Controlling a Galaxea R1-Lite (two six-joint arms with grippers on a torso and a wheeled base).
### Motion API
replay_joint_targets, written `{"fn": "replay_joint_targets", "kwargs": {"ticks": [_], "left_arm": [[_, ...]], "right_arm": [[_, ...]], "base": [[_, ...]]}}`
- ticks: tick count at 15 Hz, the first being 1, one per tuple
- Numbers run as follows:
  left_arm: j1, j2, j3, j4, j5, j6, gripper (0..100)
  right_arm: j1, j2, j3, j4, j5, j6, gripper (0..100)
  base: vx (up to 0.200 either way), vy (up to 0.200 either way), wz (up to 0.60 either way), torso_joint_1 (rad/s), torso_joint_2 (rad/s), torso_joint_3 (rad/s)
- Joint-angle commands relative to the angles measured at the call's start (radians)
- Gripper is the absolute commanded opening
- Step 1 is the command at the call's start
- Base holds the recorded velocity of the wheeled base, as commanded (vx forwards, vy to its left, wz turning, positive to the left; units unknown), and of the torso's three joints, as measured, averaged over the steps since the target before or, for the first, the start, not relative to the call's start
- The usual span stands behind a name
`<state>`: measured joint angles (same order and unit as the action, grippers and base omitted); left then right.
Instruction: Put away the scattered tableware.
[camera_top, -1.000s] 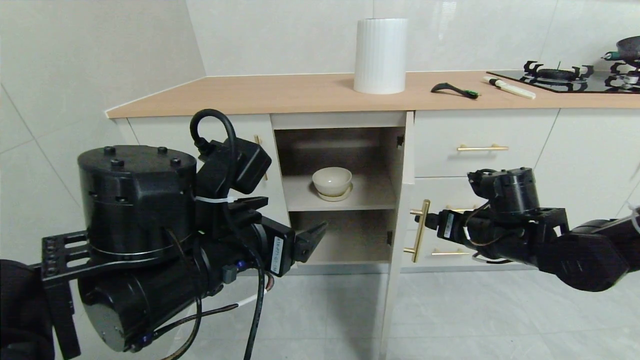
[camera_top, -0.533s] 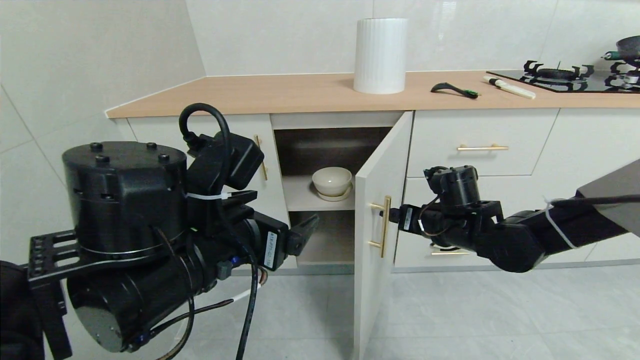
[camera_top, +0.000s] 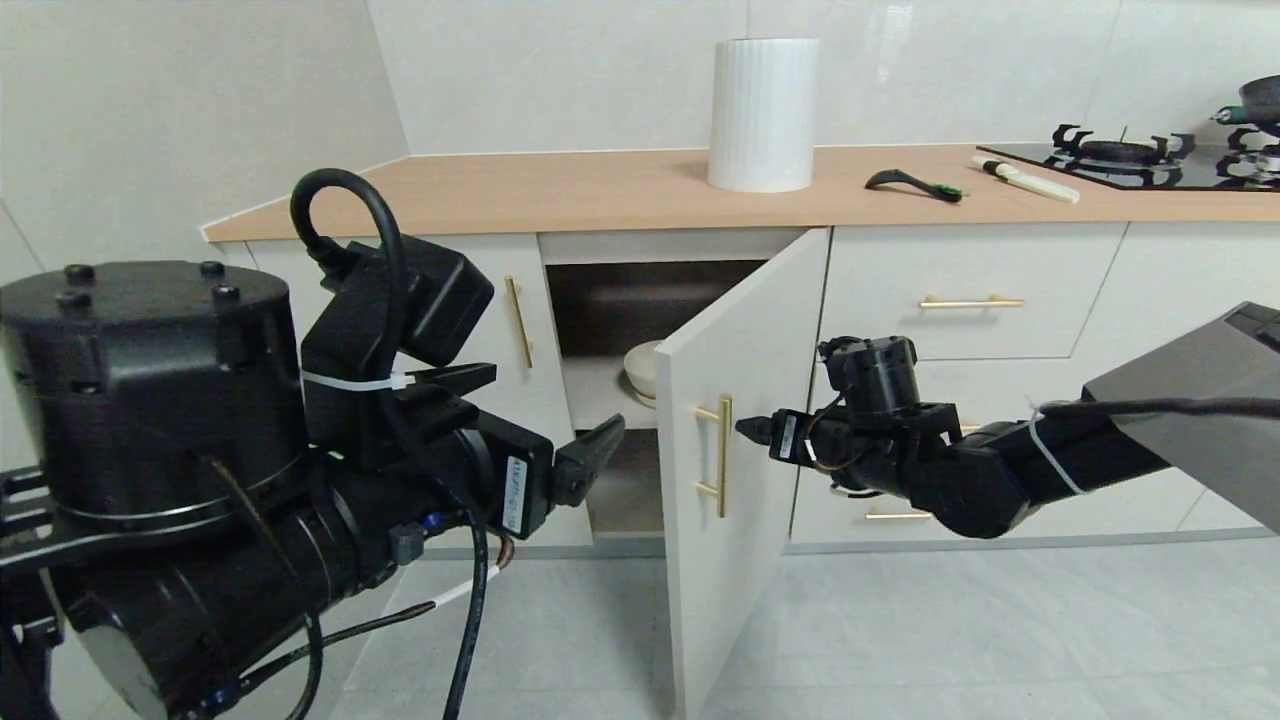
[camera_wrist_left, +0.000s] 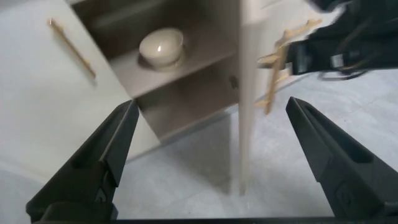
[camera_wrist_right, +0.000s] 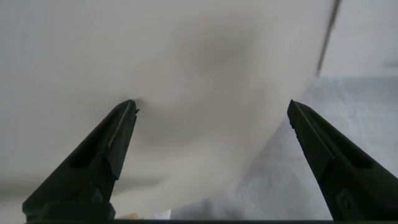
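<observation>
Bowl (camera_wrist_left: 161, 45) on shelf (camera_top: 596, 395) inside cabinet (camera_top: 640, 290), partly behind door (camera_top: 745, 400).

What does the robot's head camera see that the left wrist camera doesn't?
Head view alone: the countertop with a white ribbed container and the stove. Left wrist view alone: the whole bowl; the head sees just its edge. Both: the half-open cabinet door, its gold handle and the right end effector.
</observation>
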<state>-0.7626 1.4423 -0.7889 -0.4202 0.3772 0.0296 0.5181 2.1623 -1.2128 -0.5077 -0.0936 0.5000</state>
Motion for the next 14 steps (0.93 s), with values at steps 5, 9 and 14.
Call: {"fn": "replay_joint_targets", "kwargs": {"ticks": [5,9,14], "left_arm": [[-0.004,-0.086,0.000,0.000,0.002,0.021,100],[-0.027,-0.117,-0.001,0.001,0.011,0.024,100],[-0.031,-0.120,0.002,0.000,0.011,0.032,100]], "right_arm": [[0.003,0.053,-0.045,-0.011,-0.003,0.008,100],[0.007,0.122,-0.142,-0.018,-0.077,0.035,100],[0.007,0.123,-0.156,-0.022,-0.089,0.066,100]], "base": [[0.200,0.000,0.00,0.006,0.00,-0.002],[0.100,0.000,0.00,0.001,0.00,0.001],[0.000,0.000,0.00,0.000,0.00,0.000]]}}
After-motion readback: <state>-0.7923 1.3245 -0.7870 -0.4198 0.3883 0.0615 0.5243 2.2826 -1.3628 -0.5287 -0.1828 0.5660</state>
